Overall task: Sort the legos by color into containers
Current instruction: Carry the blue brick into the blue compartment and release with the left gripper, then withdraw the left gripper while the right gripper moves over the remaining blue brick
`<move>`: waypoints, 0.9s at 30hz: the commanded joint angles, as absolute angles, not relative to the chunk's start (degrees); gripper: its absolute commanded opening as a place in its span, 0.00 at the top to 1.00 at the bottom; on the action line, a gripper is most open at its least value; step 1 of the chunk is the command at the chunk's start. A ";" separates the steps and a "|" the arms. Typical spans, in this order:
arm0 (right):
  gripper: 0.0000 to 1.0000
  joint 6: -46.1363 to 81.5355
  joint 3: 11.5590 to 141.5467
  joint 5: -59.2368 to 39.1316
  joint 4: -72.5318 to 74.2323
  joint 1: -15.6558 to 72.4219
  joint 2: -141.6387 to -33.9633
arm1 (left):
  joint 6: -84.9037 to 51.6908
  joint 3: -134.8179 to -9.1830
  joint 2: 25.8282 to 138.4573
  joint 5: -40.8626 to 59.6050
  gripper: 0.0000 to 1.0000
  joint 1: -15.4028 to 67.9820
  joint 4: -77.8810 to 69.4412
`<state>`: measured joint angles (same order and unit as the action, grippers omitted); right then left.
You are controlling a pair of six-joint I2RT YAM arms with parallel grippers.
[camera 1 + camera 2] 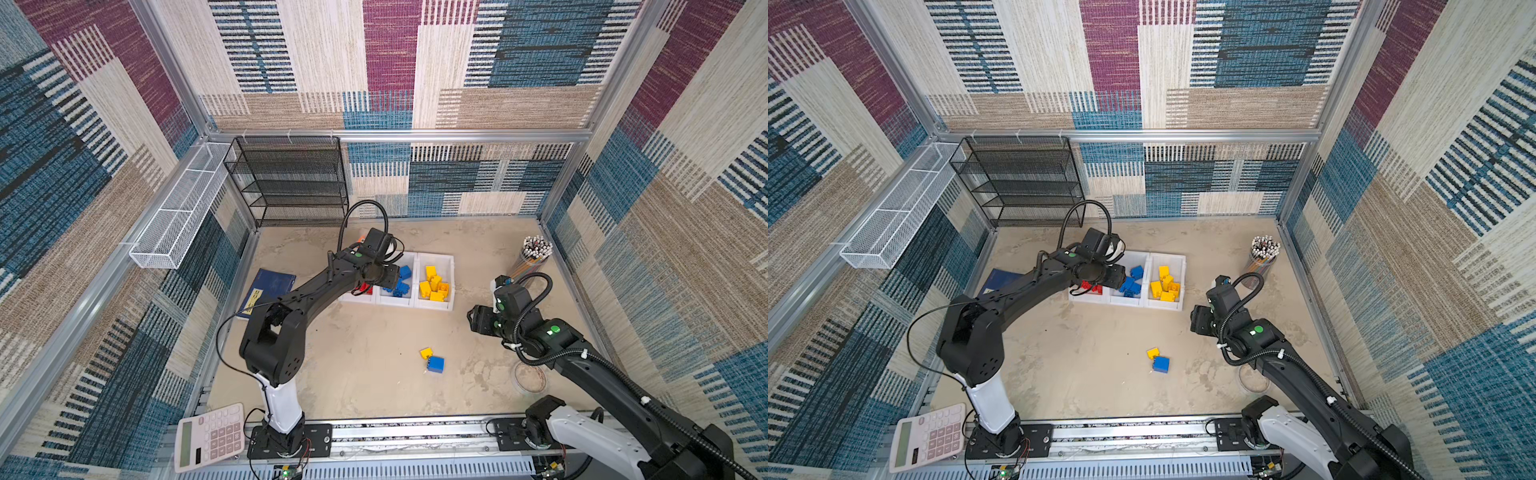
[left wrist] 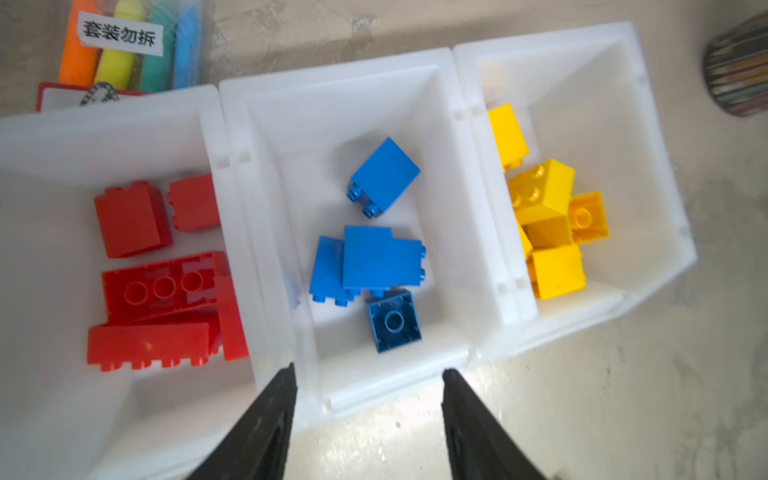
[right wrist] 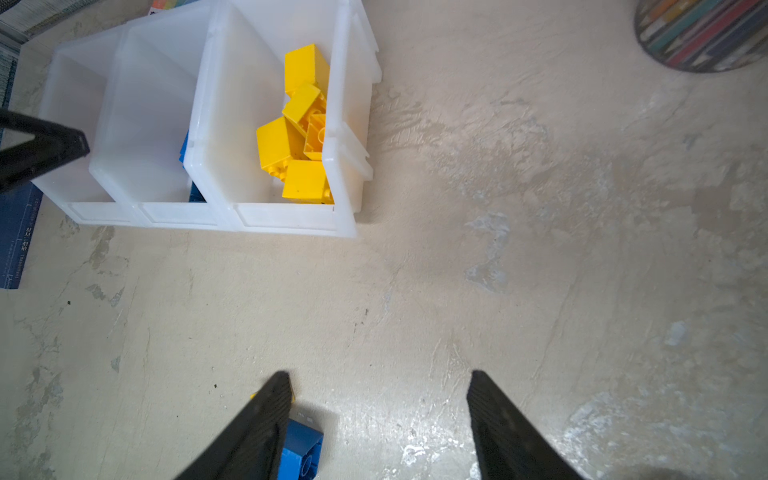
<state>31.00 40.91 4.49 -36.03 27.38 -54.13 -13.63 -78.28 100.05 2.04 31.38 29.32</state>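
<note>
Containers [image 1: 397, 302] three, loose legos [image 1: 435, 364] two, left fingers [image 2: 266, 424] and right fingers [image 3: 257, 424] parted, empty

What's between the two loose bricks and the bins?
Nothing. Only bare table separates the yellow brick and blue brick from the bins. This shows in both top views and the right wrist view.

Calculator [image 1: 210, 436], blue book [image 1: 266, 291], black rack [image 1: 291, 183], white wire basket [image 1: 183, 208] and pencil cup [image 1: 532, 257] line the edges.
</note>
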 commanded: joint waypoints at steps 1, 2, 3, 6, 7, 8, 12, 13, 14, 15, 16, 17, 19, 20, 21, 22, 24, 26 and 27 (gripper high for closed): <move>0.30 31.57 41.12 3.62 -36.90 27.76 -54.38 | -18.78 -69.39 92.15 3.92 0.40 31.28 23.58; 0.30 31.79 41.21 3.63 -37.23 27.99 -54.58 | -19.49 -65.98 89.72 4.18 0.40 31.28 22.80; 0.30 32.21 41.06 3.59 -37.60 28.59 -54.78 | -20.27 -62.54 86.93 4.74 0.40 31.28 22.01; 0.30 34.81 39.73 4.04 -37.80 31.81 -54.82 | -23.13 -54.75 80.56 5.55 0.40 31.29 21.60; 0.30 36.10 39.11 4.21 -37.58 33.45 -54.91 | -24.35 -52.43 78.51 5.37 0.39 31.26 21.50; 0.30 37.17 38.70 4.49 -37.38 34.88 -55.20 | -25.48 -50.34 76.64 5.36 0.39 31.23 21.15; 0.30 42.52 37.95 5.70 -36.25 42.23 -57.82 | -29.98 -41.34 68.18 5.62 0.39 31.29 18.15; 0.30 43.52 38.09 5.88 -35.74 43.87 -58.90 | -30.96 -39.37 65.97 5.64 0.39 31.28 17.54; 0.30 44.31 38.14 5.89 -35.25 45.34 -59.99 | -31.63 -37.90 64.32 5.67 0.39 31.28 17.19; 0.29 44.98 38.36 5.88 -34.71 46.76 -61.29 | -32.26 -36.59 62.19 5.79 0.39 31.25 17.16; 0.29 45.62 38.62 5.87 -34.30 48.04 -62.57 | -32.78 -35.31 60.38 5.63 0.38 31.22 17.31; 0.28 46.01 38.96 6.04 -33.99 49.06 -63.62 | -33.15 -34.43 58.98 5.62 0.38 31.29 17.57; 0.26 46.74 39.95 6.58 -33.60 51.30 -66.28 | -33.83 -32.52 56.09 5.58 0.37 31.29 18.54; 0.26 46.95 40.34 6.76 -33.41 52.06 -67.35 | -34.21 -31.66 54.77 5.45 0.37 31.22 18.92; 0.25 47.26 40.79 6.92 -33.23 52.88 -68.70 | -34.56 -30.73 53.50 5.36 0.37 31.29 19.30; 0.25 47.46 41.24 7.07 -33.14 53.60 -69.87 | -34.86 -29.74 52.23 5.19 0.37 31.27 19.58; 0.25 47.96 41.83 7.28 -33.13 54.58 -72.24 | -35.59 -28.22 50.17 5.17 0.37 31.26 20.09; 0.25 48.29 42.54 7.47 -33.31 55.56 -74.22 | -36.14 -26.91 48.27 5.19 0.37 31.28 20.59; 0.25 48.57 42.86 7.51 -33.46 56.08 -75.06 | -36.37 -26.24 47.35 5.11 0.37 31.26 20.94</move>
